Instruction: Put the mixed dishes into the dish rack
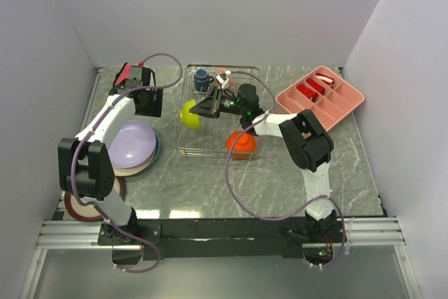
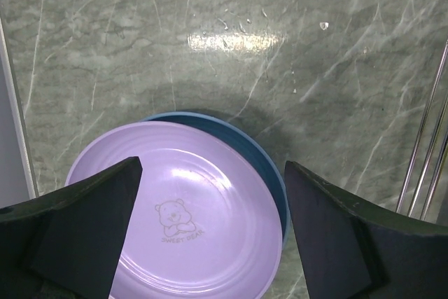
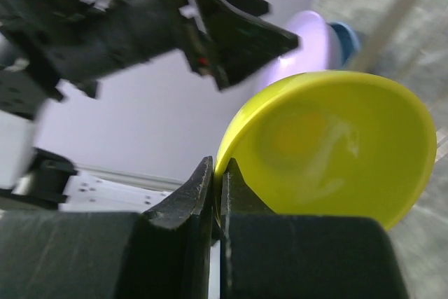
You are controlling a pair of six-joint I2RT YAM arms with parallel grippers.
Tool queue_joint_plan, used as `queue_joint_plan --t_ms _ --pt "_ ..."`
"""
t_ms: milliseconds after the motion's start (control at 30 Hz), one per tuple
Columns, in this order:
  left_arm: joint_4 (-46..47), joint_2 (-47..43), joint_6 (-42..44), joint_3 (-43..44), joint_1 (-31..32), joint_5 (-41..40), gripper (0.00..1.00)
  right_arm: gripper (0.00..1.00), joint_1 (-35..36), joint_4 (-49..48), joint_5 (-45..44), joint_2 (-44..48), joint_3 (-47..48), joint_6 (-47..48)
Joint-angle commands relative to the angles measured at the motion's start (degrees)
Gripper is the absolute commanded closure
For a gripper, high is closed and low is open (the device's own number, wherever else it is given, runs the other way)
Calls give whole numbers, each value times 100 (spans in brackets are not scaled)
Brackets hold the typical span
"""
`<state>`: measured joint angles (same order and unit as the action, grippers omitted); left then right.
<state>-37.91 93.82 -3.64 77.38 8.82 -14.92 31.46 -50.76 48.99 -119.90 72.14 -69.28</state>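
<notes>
Already the blue mug point(image 1: 203, 79), pink cup point(image 1: 222, 75) and orange bowl point(image 1: 241, 145) appear to sit in the wire rack point(image 1: 203, 146). The right claw point(image 3: 215, 170) is clamped on the rim of the yellow-green bowl point(image 3: 329, 152), which is tilted at the rack's left edge. The left claw point(image 2: 212, 170) hangs spread wide above the lavender plate point(image 2: 189, 222), stacked on the cream and blue plates point(image 2: 264, 166) on the table point(image 2: 210, 54). These three plates and the red-rimmed plate point(image 1: 75, 206) are left to load.

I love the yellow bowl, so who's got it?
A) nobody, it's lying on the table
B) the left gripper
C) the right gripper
C: the right gripper is pinched shut on the rim of the yellow bowl, while the left gripper hangs open over the purple plate.
</notes>
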Motion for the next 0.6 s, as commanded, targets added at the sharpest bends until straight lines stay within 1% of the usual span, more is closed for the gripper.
queue_joint_plan --t_ms 0,167,267,333,567 --pt "-67 40 56 180 -3 -64 11 100 9 -1366 -179 -121 380 -894" --pt "-85 154 162 373 6 -187 10 100 18 -1577 -293 -376 301 -1062" --pt "-76 250 153 453 6 -196 10 100 0 -1297 -478 -359 204 -1036" --pt "-59 277 118 497 6 -161 10 100 -35 -937 -705 -254 55 -957" --pt "-15 374 92 559 41 -161 10 100 -9 -637 -1084 -16 -218 -816"
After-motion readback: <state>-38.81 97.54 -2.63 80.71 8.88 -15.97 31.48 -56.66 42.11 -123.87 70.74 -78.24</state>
